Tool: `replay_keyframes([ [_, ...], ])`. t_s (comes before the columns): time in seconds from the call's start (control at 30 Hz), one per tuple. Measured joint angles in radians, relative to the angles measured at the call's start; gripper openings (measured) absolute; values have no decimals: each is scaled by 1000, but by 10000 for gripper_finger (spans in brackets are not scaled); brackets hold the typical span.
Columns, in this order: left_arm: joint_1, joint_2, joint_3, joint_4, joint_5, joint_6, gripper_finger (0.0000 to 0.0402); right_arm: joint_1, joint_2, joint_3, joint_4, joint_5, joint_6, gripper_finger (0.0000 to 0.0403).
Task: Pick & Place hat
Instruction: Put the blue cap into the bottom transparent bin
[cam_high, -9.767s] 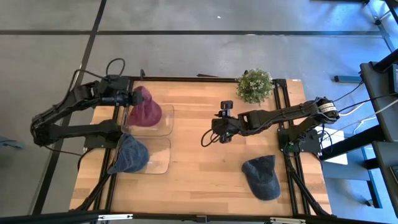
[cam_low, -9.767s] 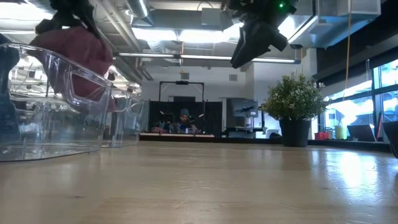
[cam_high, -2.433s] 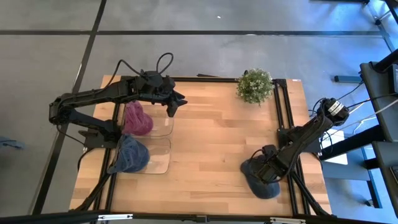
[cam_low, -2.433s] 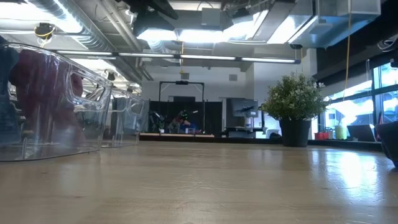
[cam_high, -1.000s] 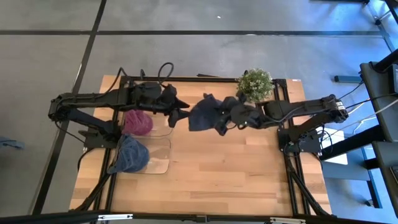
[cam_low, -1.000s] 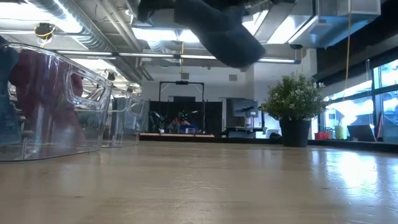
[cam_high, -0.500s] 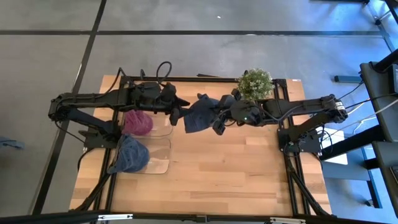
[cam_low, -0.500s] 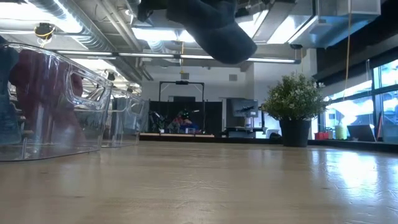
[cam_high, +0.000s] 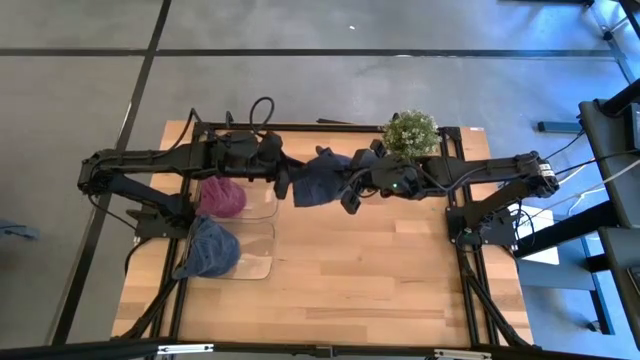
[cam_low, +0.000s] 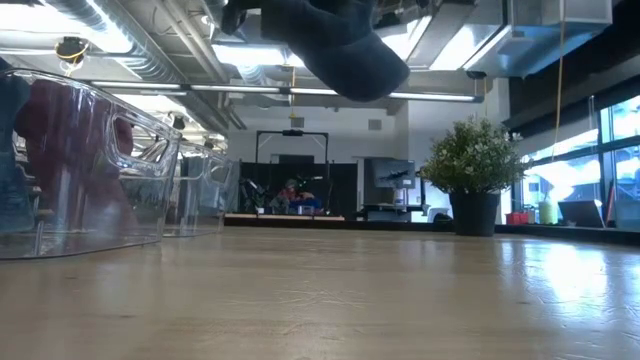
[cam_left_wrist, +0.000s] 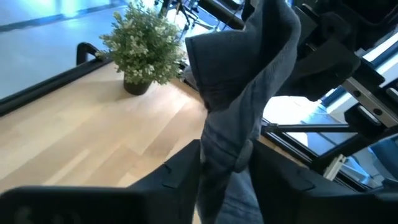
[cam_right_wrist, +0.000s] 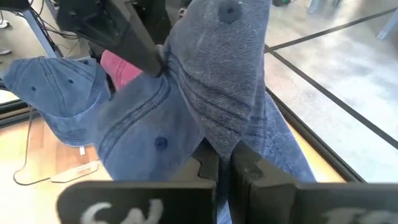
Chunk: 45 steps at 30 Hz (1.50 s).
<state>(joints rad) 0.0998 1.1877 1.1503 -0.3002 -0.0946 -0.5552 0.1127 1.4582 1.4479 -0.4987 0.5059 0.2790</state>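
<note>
Blue denim hat (cam_high: 318, 180) hangs in mid-air, upper centre of the high view; you've got only the right gripper pinching it, left gripper (cam_high: 285, 183) still closing at its left edge, right gripper (cam_high: 350, 187) at its right. Clear bins (cam_high: 262, 206) sit lower left holding a maroon hat (cam_high: 222, 197) and another blue hat (cam_high: 210, 247).

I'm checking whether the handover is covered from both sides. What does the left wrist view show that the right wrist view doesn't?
Only the left wrist view shows the potted plant on the table. Only the right wrist view shows the blue cap and the maroon hat beyond. Both show the dark blue hat between their own fingers, left gripper still closing and right gripper pinching.
</note>
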Motion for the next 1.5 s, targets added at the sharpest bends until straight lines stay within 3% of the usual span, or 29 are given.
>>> replay_keyframes([
  [0.33,0,0,0,63,11,32,28,-5,32,-1,30,-2,-30,11],
  [0.57,-3,0,0,56,104,-99,27,-5,40,-1,33,-3,-154,39],
  [0.73,-25,-18,0,31,133,-173,27,-6,40,-1,61,-3,-213,96],
  [0.97,-103,-106,0,-145,32,-325,27,-6,-35,12,45,2,-263,208],
  [1.07,-159,-146,0,-196,-8,-423,27,-6,-71,12,33,78,-290,238],
  [1.27,-318,-206,0,-220,-88,-628,27,-22,-91,8,-25,356,-337,258],
  [1.5,-527,-247,1,-303,-289,-779,27,-87,-90,-14,-143,383,-280,259],
])
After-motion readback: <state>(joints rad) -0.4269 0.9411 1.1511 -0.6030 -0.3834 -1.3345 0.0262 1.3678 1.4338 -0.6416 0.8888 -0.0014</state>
